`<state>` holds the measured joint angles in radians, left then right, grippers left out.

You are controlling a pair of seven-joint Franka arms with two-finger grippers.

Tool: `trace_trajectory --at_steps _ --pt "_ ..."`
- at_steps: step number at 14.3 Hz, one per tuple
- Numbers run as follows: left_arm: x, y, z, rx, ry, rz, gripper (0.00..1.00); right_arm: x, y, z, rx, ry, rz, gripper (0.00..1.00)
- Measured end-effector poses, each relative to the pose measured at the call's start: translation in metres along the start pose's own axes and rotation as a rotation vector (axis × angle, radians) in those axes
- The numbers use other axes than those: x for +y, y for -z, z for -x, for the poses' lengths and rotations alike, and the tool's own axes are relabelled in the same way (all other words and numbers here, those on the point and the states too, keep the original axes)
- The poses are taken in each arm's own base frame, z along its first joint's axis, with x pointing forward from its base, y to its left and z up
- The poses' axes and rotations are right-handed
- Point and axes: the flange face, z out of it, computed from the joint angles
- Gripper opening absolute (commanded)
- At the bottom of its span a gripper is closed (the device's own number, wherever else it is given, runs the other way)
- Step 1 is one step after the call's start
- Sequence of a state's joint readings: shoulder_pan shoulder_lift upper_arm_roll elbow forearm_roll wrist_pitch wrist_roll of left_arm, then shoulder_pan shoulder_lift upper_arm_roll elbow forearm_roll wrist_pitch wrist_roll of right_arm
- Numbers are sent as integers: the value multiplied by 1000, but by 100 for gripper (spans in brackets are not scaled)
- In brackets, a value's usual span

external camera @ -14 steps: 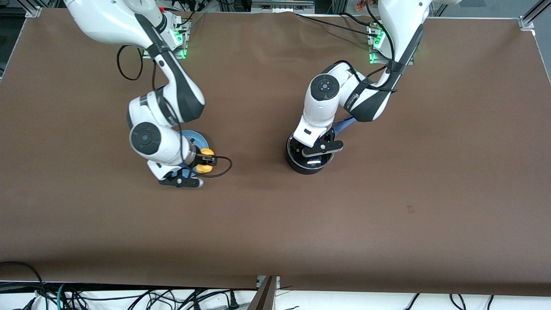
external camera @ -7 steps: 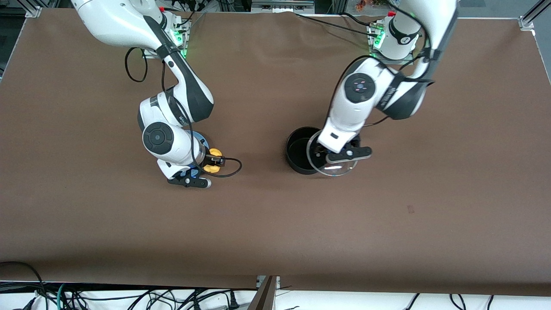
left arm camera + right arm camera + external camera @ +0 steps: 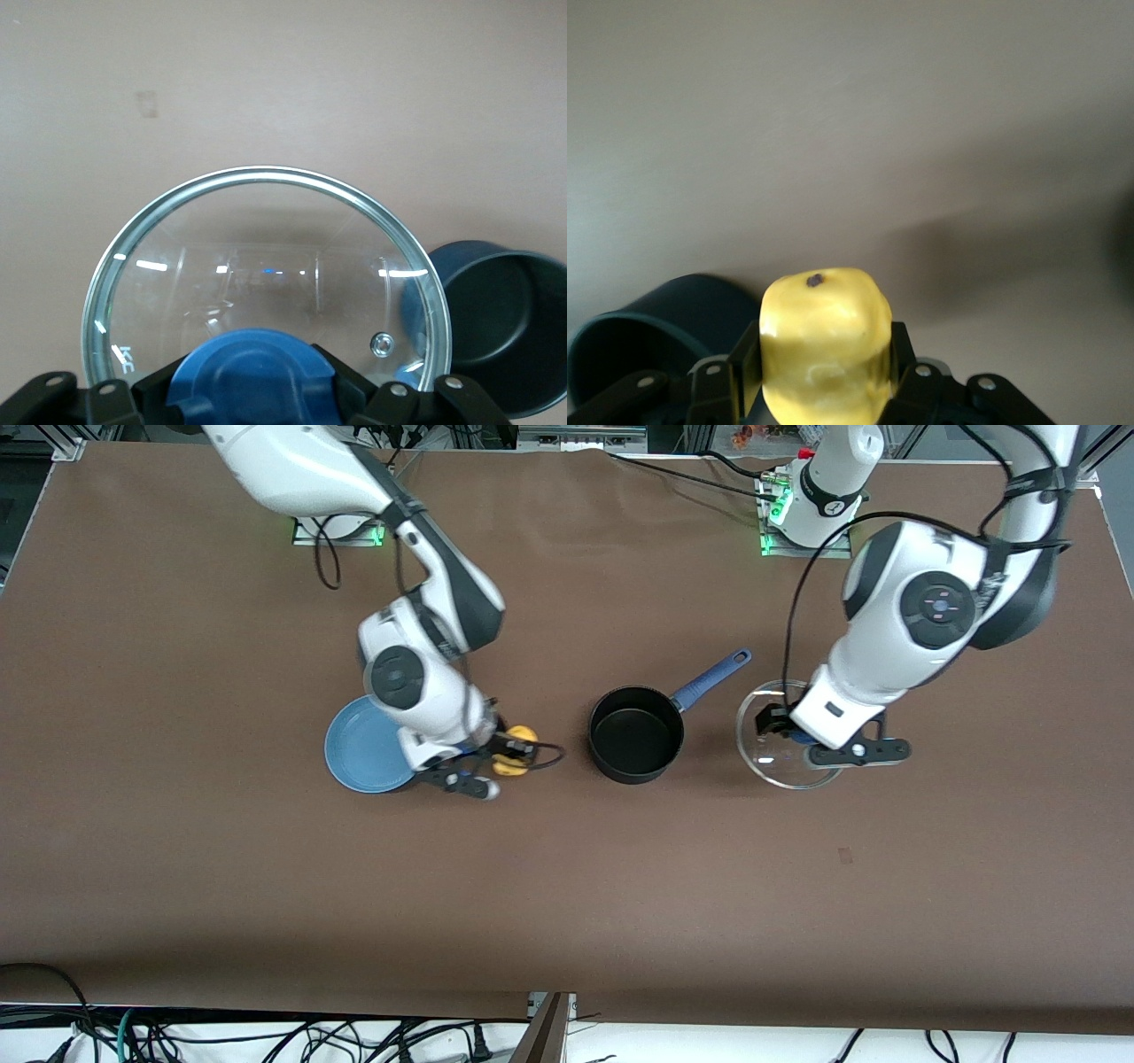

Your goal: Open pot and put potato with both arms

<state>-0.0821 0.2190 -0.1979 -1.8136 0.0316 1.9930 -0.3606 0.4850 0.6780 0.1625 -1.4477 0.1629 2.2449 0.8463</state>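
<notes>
Now the left gripper (image 3: 784,735) is pinching the blue knob (image 3: 252,376) of the glass lid (image 3: 785,737), its fingers pressed against the knob's sides, carrying the lid over the table beside the pot (image 3: 636,733) toward the left arm's end. Meanwhile the right gripper (image 3: 507,752) is clamping the potato (image 3: 515,750) between its fingers, holding it over the table between the blue plate (image 3: 368,755) and the pot. That pot is standing uncovered, black inside, its long blue handle (image 3: 711,677) pointing away from the front camera. Lumpy and yellow, the potato is showing a small dark spot in the right wrist view.
</notes>
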Motion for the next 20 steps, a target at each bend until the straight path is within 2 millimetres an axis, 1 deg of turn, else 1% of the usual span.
trace_trajectory --at_steps 2,3,4,6,9,11,13,14,15,16,20 --pt "-25 -2 -3 -13 -25 -5 37 -34 -4 21 12 -27 -37 19" --pt "-36 -6 -3 -23 -28 -7 37 -48 -5 30 20 -37 -60 19" --pt "-47 -13 -3 -31 -26 -8 37 -60 -6 38 31 -46 -86 19" --pt "-62 -28 -3 -19 -23 -3 36 -77 -17 58 48 -49 -129 20" --pt "-82 -65 2 30 -46 11 36 -93 -48 82 71 -25 -186 20" --pt "-100 -93 10 50 -66 16 36 -95 -68 92 65 -17 -183 20" --pt "-116 -109 16 61 -78 18 36 -93 -81 97 56 -13 -170 22" --pt "-122 -115 18 63 -83 19 36 -93 -87 100 51 -10 -164 33" --pt "-129 -122 20 64 -85 19 36 -93 -92 104 47 -8 -158 52" --pt "-134 -128 21 65 -89 21 36 -93 -95 106 44 -6 -155 100" --pt "-159 -162 21 65 -102 32 36 -94 -94 108 32 -6 -137 100"
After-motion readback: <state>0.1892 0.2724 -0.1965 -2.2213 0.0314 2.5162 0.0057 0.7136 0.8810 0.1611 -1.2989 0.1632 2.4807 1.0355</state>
